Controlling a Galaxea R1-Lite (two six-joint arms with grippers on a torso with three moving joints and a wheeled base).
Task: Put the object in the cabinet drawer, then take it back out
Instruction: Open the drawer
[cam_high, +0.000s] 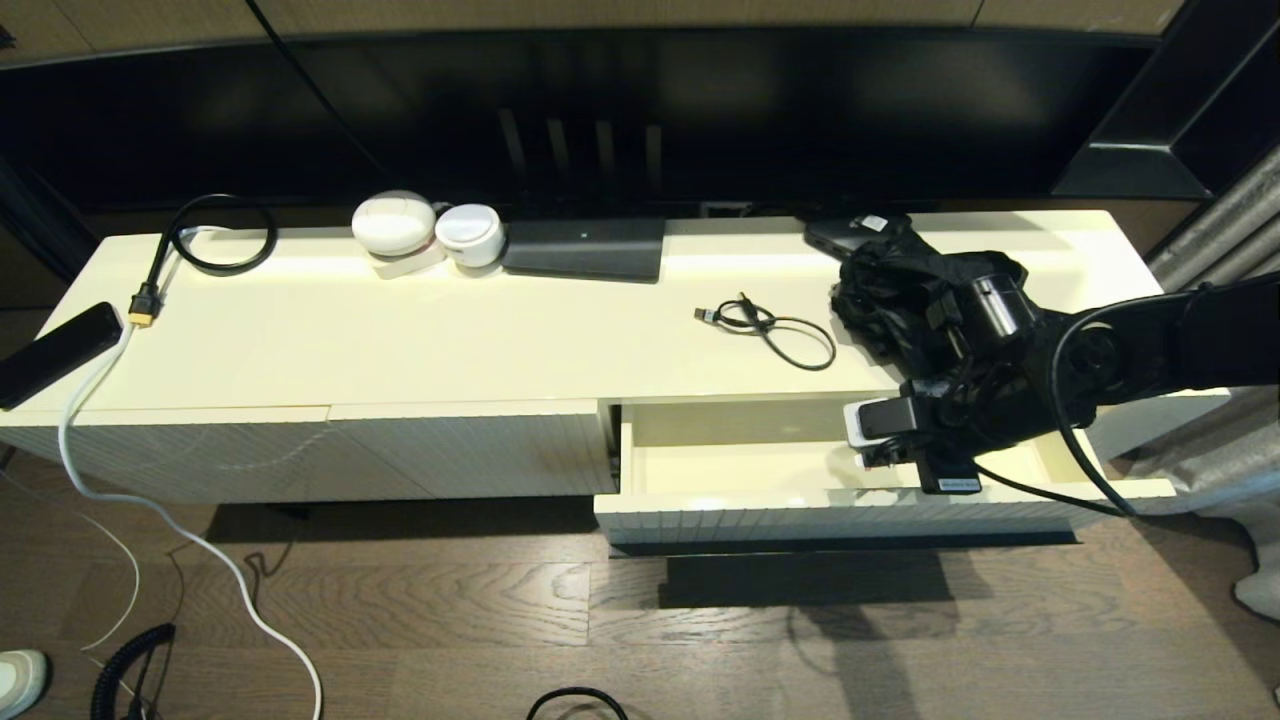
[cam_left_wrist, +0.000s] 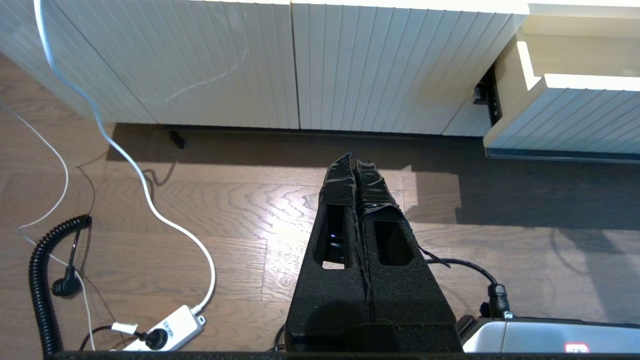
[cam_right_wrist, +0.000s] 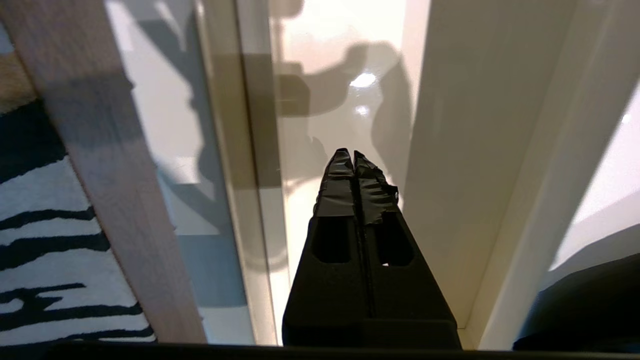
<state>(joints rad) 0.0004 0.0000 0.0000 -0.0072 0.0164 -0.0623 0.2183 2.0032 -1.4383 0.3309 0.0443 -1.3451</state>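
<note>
The cabinet drawer (cam_high: 730, 465) stands pulled out at the right of the low cream cabinet, and the cream floor that shows holds nothing. Its ribbed front (cam_left_wrist: 575, 120) also appears in the left wrist view. My right gripper (cam_right_wrist: 348, 152) is shut and empty, reaching down inside the drawer above its floor (cam_right_wrist: 310, 125); in the head view the right gripper (cam_high: 872, 462) sits low under the wrist camera. A thin black cable (cam_high: 770, 330) lies looped on the cabinet top behind the drawer. My left gripper (cam_left_wrist: 353, 157) hangs shut and empty over the wooden floor, out of the head view.
On the cabinet top are two white round devices (cam_high: 395, 225), a flat black box (cam_high: 585, 250), a black device with a white label (cam_high: 850, 232), a black cable loop (cam_high: 215, 235) and a black remote (cam_high: 55, 350). White cords and a power strip (cam_left_wrist: 165, 330) lie on the floor.
</note>
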